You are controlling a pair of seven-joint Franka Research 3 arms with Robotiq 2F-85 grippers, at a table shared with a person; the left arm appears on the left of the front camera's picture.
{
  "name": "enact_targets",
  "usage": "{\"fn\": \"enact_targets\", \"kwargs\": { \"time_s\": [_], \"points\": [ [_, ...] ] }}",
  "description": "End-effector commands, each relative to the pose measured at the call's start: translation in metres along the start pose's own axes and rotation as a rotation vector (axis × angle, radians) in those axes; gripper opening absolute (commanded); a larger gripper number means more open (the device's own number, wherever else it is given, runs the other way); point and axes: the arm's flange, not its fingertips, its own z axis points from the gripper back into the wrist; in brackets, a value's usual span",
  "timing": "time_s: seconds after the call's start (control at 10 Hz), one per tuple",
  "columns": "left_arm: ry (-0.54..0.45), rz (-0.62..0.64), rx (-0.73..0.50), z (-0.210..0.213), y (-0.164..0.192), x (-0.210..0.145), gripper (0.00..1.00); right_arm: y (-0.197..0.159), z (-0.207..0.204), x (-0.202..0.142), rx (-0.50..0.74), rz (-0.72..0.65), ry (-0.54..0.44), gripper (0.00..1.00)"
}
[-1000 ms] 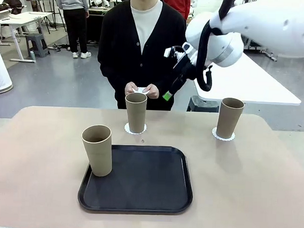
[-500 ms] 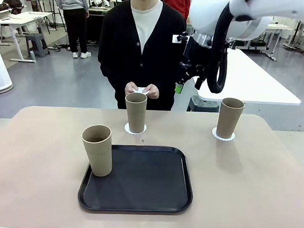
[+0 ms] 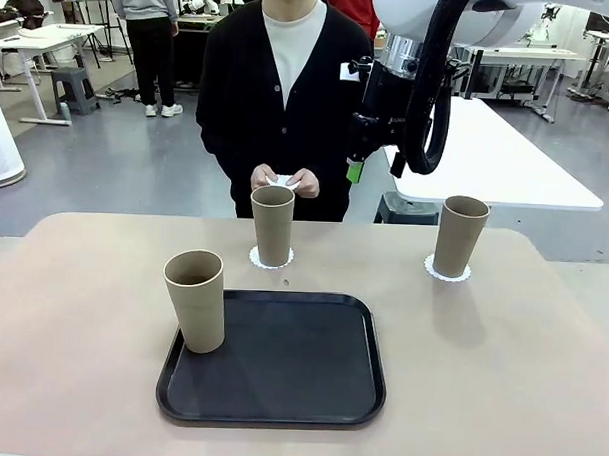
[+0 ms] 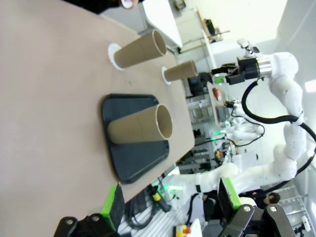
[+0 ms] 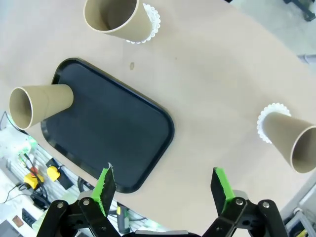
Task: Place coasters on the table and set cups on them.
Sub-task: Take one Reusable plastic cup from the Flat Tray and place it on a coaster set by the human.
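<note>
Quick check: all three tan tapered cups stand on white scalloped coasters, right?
No, only two do: the middle tan tapered cup and the right cup, each on a white scalloped coaster. The third cup stands on the black rounded tray, with no coaster visible under it, as the front view shows.

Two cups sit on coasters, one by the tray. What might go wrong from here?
The tall third cup stands right at the tray's rim; an off-centre grasp may tip it. The person's hands hold the last coaster close behind the middle cup, so laying it down may knock that cup.
</note>
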Motion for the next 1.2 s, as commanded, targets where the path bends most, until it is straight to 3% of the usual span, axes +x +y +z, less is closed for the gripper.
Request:
{"fn": "enact_targets", "kwargs": {
  "time_s": [0.0,0.8,1.1],
  "points": [
    [-0.006,-0.008,-0.009,0.002,-0.001,0.000,1.00,0.000,-0.004,-0.005,-0.018,-0.022,-0.003,1.00],
    [-0.006,-0.008,-0.009,0.002,-0.001,0.000,1.00,-0.001,-0.001,0.000,0.000,-0.003,0.002,1.00],
    [-0.006,-0.008,-0.009,0.002,-0.001,0.000,1.00,-0.042,0.011,-0.093,0.201,-0.142,-0.131,1.00]
  ]
}}
